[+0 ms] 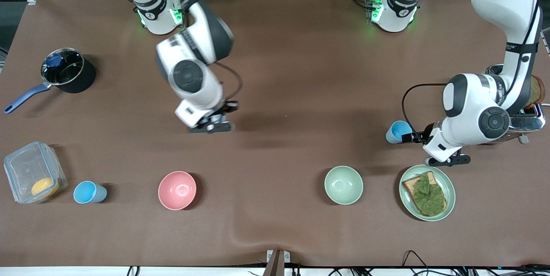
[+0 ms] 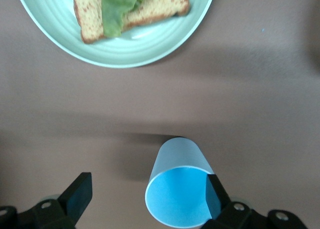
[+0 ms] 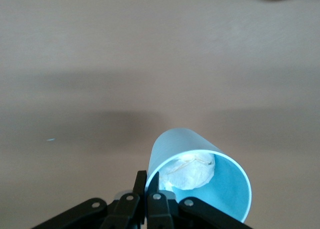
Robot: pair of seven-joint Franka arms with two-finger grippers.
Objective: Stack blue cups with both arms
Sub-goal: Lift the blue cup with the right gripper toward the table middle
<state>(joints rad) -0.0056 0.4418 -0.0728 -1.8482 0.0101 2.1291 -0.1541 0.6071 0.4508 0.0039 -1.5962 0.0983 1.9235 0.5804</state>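
— How are the grippers found?

— The right gripper point(image 3: 147, 184) is pinched onto the rim of a pale blue tapered plastic cup point(image 3: 192, 149), which is carried over bare table. The left gripper point(image 2: 147, 191) is spread open, with one finger at the rim of a sky-blue plastic cup point(image 2: 181, 189) that is set beside a green toast plate point(image 2: 125, 56).

— How are the cups judged to handle?

— Light, thin-walled and slippery, so each is best pinched at the rim.

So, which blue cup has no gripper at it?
The blue cup beside the clear box, alone. The right gripper pinches a second cup; the open left gripper straddles the wall of a third cup.

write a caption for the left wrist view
left gripper open at a blue cup near a plate of lettuce toast
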